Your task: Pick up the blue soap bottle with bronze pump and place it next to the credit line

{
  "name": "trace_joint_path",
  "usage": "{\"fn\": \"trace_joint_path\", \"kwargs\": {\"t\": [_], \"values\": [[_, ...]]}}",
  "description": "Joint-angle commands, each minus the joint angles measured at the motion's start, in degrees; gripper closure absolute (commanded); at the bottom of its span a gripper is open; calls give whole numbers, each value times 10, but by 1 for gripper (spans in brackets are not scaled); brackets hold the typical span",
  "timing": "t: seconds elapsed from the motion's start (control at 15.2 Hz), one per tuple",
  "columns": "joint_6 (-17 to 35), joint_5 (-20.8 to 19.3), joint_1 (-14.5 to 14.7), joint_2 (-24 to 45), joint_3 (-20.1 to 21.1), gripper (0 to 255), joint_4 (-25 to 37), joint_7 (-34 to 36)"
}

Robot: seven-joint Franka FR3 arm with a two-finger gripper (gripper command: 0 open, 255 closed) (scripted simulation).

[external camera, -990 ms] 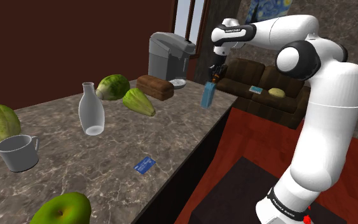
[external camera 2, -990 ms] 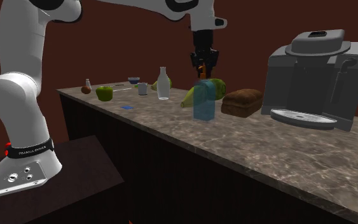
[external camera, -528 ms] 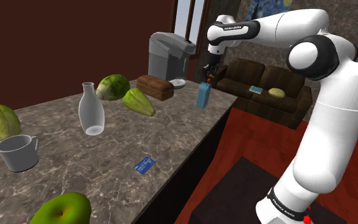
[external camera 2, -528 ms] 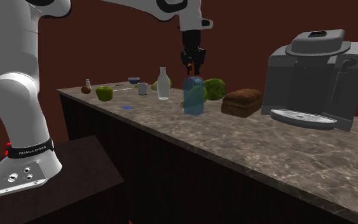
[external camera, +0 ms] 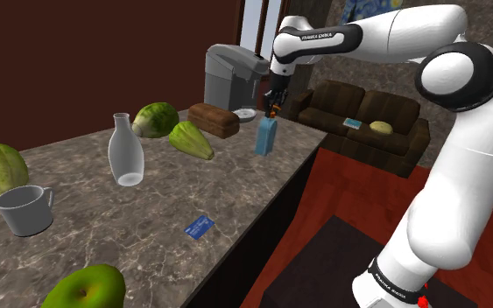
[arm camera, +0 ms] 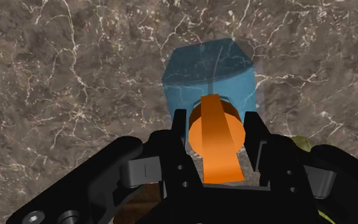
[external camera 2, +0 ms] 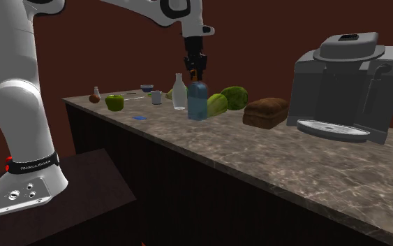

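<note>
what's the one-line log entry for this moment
hand: shut on soap bottle | bottle: upright over counter | blue card: far from bottle | placed: no

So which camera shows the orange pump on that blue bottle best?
The wrist view: the orange pump sits close up, clasped between the gripper's black fingers, the blue bottle beyond it. The shoulder and second exterior views show it as an orange speck at the gripper.

A grey coffee machine [external camera: 231, 80] stands beside a brown bread loaf [external camera: 214, 120]. Nearer the shoulder camera sit a clear glass carafe [external camera: 125, 153], a grey mug [external camera: 25, 210] and perhaps a green apple [external camera: 82, 289].
</note>
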Motion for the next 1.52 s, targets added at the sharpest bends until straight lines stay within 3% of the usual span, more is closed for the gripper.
{"fn": "trace_joint_path", "kwargs": {"t": [0.0, 0.73, 1.45], "values": [[-1, -6, 16, -11, 12, 255, -10, 29], [-7, -22, 94, -14, 78, 255, -12, 177], [-37, -35, 171, 49, 137, 255, 74, 315]]}}
